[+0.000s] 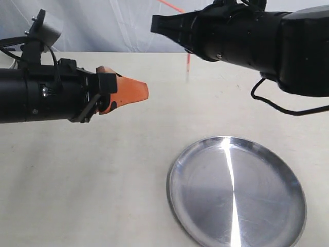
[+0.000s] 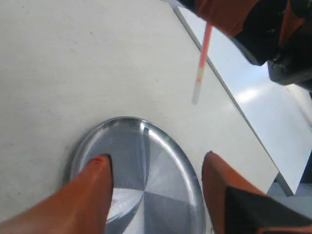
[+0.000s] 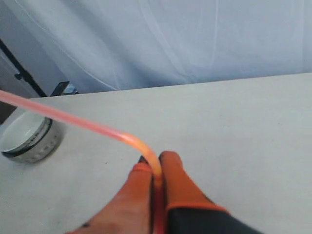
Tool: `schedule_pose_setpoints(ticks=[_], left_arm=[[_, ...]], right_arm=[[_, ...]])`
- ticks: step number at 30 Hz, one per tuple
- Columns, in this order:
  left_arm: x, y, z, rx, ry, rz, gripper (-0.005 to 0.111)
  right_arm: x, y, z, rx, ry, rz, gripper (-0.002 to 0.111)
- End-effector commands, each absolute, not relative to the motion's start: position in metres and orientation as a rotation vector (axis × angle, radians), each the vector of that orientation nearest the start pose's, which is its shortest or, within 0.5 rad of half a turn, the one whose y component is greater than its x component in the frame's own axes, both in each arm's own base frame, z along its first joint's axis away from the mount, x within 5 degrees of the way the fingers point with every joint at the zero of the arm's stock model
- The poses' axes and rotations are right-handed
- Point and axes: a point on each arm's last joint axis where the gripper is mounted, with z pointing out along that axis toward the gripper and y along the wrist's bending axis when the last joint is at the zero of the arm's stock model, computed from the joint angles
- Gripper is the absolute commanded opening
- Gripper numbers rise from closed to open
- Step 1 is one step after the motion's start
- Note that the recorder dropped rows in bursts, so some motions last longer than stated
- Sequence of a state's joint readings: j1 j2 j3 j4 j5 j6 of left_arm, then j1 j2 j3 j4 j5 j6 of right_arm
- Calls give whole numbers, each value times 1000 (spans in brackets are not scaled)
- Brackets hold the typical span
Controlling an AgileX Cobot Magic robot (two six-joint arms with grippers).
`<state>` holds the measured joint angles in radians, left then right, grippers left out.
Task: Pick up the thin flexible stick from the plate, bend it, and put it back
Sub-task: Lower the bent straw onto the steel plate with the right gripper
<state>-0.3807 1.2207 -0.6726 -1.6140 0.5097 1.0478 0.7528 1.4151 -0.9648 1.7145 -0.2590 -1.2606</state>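
The thin flexible stick (image 3: 73,119) is red-orange and bent sharply where it leaves my right gripper (image 3: 155,163), which is shut on it. In the exterior view the right gripper (image 1: 158,23) is high at the back, with one stretch of the stick (image 1: 188,60) hanging below it over the table. From the left wrist, the stick (image 2: 204,53) dangles with its pale tip downward, clear of the table. The plate (image 1: 205,198) lies bare at the front right. My left gripper (image 1: 141,91) hovers left of the plate; its orange fingers (image 2: 95,190) stand about half open, holding nothing.
A small white bowl (image 3: 29,139) sits on the pale table near its far edge, seen only from the right wrist. A white curtain hangs behind the table. The table's edge (image 2: 234,107) runs past the plate in the left wrist view.
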Motion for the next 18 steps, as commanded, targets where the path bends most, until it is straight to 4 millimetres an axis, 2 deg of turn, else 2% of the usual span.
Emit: schedule_pose_setpoints(ticks=[1,7,11,15,18], left_arm=[[215,-123,272,102,2155,-1067,54],[221,-112,271,50,2162,-1036,54],[222,-110,271,36,2160,-1026,54],[222,-109,271,31,2159,-1018,53],[223,-109,270,21,2158,-1004,53]], right_arm=[[254,177,308,-113,1977,440,-1],[259,146,291,-162,2007,267,-1],[255,131,268,-363,2043,59,-1],[248,126,251,-520,2064,-49,-1],[236,119,226,-616,2120,-109,-1]])
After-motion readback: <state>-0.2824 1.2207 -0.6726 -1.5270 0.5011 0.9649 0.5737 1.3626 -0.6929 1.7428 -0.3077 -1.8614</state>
